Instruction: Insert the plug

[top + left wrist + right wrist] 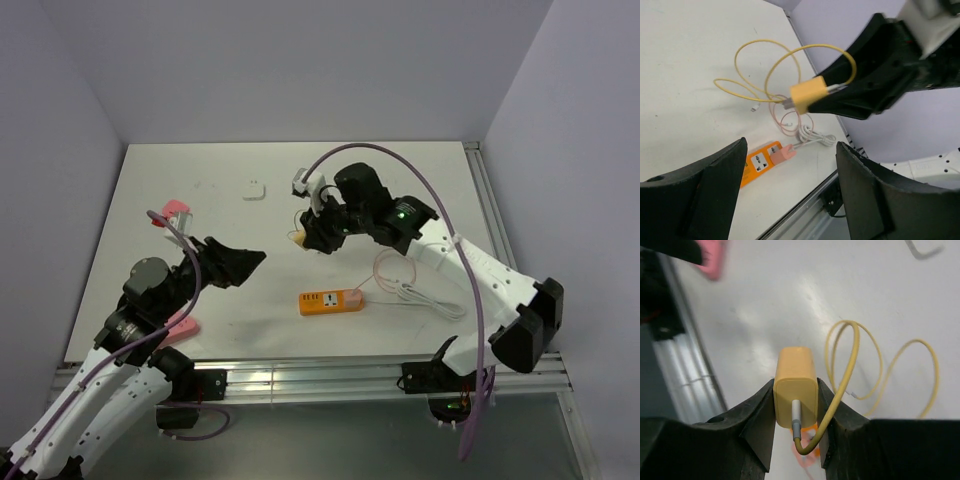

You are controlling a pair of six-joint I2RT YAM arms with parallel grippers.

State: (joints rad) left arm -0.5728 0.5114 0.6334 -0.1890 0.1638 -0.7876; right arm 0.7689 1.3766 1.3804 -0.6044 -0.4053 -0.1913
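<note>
Clamps the right gripper's [796,390] jaws narrowly on the yellow plug [795,375], held aloft with its yellow cable [855,355] looping out behind, stands the left gripper's [255,260] jaws wide and empty opposite, and so risks shoving the unheld orange power strip [330,301] below aside, or twisting the plug in the pinch, at the socket.
</note>
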